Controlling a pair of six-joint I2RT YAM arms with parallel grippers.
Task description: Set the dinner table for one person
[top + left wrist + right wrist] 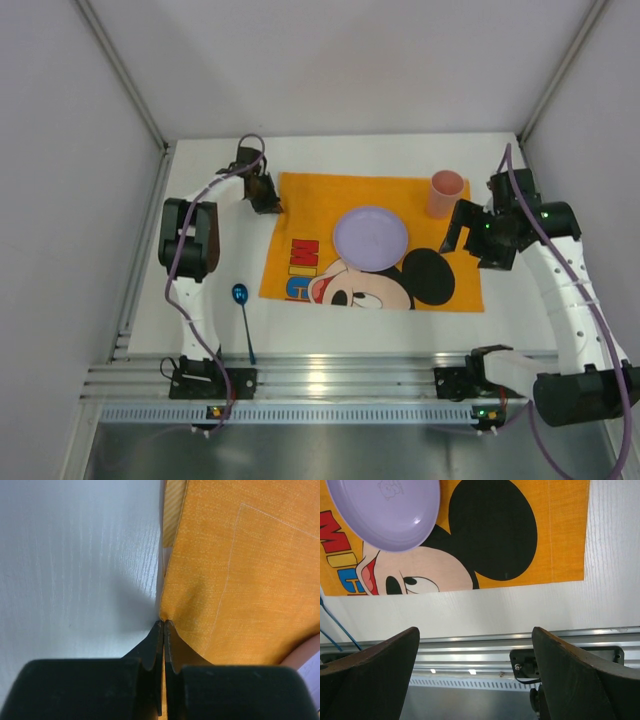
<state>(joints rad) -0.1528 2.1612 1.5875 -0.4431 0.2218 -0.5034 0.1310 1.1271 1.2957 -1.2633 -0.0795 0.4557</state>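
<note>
The orange Mickey Mouse placemat [330, 215] lies on the white dinner table [200, 330]. A lilac plate [371, 236] rests on the mat and a pink cup [446, 193] stands at its far right corner. A blue spoon [243, 315] lies on the table left of the mat. My left gripper [268, 204] is shut on the mat's far left corner; in the left wrist view [164, 622] the orange cloth [235, 570] is pinched between the tips. My right gripper [462, 228] is open and empty beside the cup, above the mat's right edge [570, 530].
An aluminium rail [330, 375] runs along the near edge with both arm bases on it. White walls close in the table at the left, back and right. The plate [385, 510] and rail [480, 650] also show in the right wrist view.
</note>
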